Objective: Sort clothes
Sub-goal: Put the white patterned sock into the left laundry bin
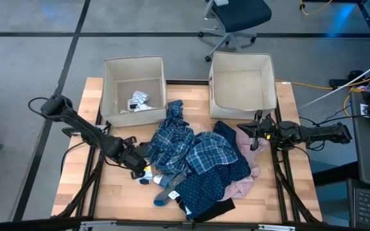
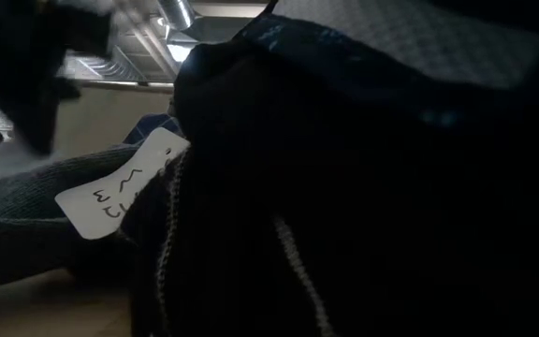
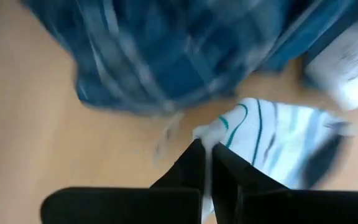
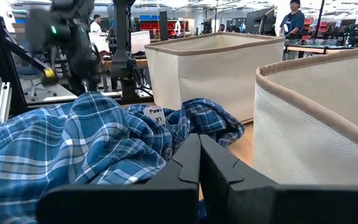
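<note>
Your left claw [image 1: 140,171], at the clothes pile's [image 1: 201,160] left edge on the table [image 1: 76,186], pinches a white teal-striped sock [image 3: 272,134] above the wood, while your right claw [image 1: 255,133], fingers pressed together, hovers at the pile's right side.

Landmark: the pile of clothes [image 1: 201,163], mid-table.
Left box [image 1: 133,93]: behind the pile, toward the far-left.
Right box [image 1: 243,86]: behind the pile, beside the left box.
Sock in box [image 1: 138,101]: inside the left box.
My left gripper [image 1: 141,170]: at the pile's left edge, pinched on a sock [image 3: 272,134].
My right gripper [image 1: 255,131]: at the pile's right edge, before the right box.
</note>
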You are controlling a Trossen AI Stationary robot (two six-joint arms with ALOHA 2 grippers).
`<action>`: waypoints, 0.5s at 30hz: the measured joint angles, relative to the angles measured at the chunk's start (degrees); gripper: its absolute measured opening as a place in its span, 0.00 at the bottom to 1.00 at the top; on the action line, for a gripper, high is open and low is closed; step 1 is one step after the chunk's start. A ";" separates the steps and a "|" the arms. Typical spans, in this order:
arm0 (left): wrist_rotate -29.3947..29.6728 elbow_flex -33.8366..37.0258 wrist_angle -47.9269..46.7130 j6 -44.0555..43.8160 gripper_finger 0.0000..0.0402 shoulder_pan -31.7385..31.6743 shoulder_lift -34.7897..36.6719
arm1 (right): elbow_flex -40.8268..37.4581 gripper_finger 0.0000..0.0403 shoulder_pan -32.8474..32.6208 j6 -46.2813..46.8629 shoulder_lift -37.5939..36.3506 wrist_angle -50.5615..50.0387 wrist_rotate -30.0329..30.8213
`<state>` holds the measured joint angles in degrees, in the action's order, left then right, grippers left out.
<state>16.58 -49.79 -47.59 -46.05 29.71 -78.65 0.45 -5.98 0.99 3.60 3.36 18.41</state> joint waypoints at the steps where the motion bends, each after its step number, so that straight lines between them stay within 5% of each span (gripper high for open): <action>1: 1.14 -2.03 -1.57 1.26 0.02 -0.14 0.54 | 0.02 0.01 0.00 0.06 0.00 0.05 0.00; 8: 11.34 -13.78 -7.59 9.95 0.01 -1.97 6.11 | 0.00 0.01 -0.02 0.38 -0.04 2.80 0.15; 15: 23.73 -17.85 -6.72 21.70 0.01 -6.50 12.97 | 0.00 0.01 -0.02 0.04 -0.02 3.03 0.12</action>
<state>40.31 -67.64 -54.31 -24.36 23.22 -65.68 0.45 -6.00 1.03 3.57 6.38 18.54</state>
